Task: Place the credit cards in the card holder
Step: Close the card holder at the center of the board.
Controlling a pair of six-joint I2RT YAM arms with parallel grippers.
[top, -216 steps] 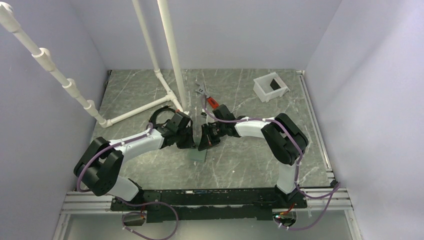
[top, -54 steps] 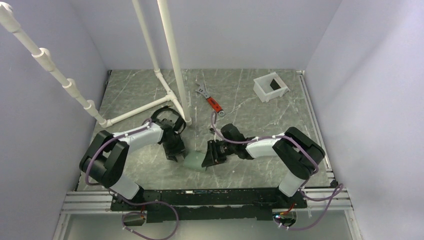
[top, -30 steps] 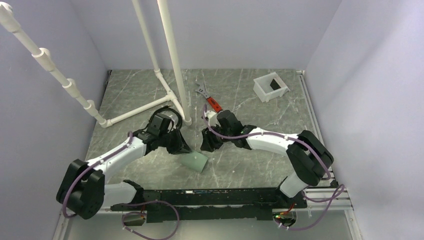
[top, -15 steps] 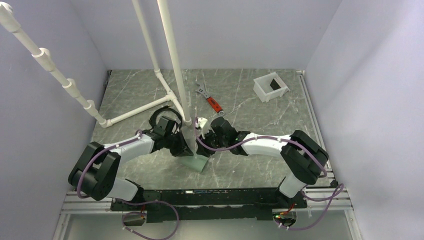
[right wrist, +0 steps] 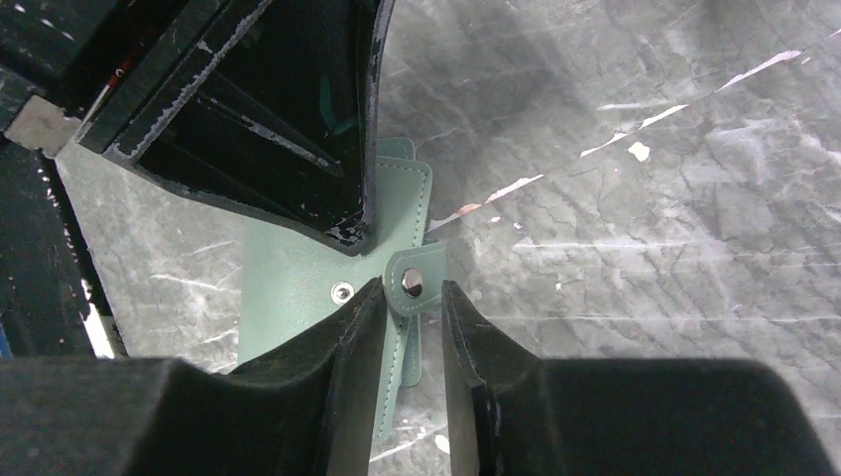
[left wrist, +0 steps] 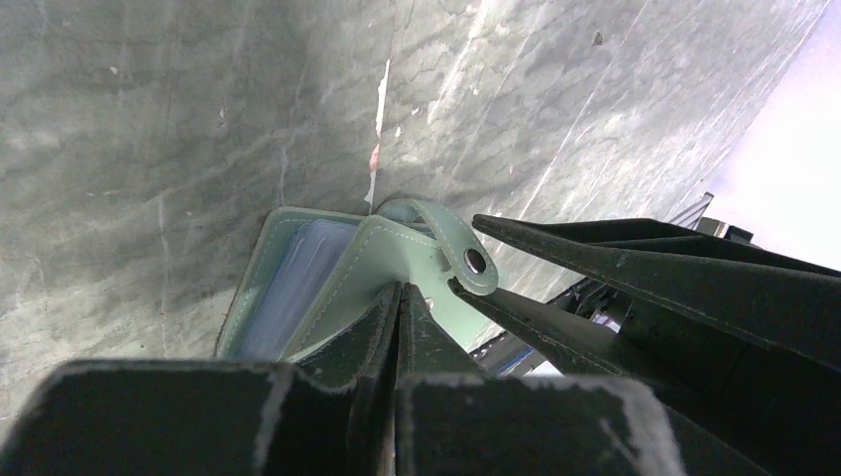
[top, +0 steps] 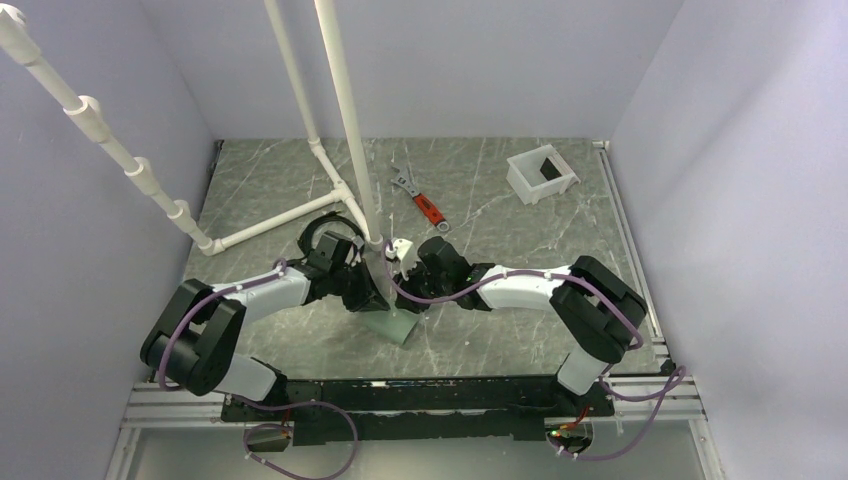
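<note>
The card holder [top: 392, 326] lies flat on the table [top: 500, 335], just on the near side of the upright white pipe [top: 345, 120] and slightly to its right. Both arms crowd over its far edge. The left gripper [top: 371, 302] has its fingers closed together with the tips down on the cover; whether they nip its edge I cannot tell. The right gripper [top: 408, 303] has its fingers drawn narrow about the snap tab [right wrist: 413, 284], and both pads appear to touch it. A light blue card [left wrist: 298, 288] shows inside. The tan one is not visible.

The main risk is that the tab slips out of so small a pinch and the flap springs open. A hard pull against the left tips could also drag the whole holder and work the blue card loose. The two sets of fingers nearly touch, so a sideways move by either one could knock the other. The pipe stands close behind both wrists, so backing toward it is tight. There is bare table to the pipe's near right. The wrench [top: 421, 201] and the white tub [top: 541, 172] lie farther off, to the pipe's right.
</note>
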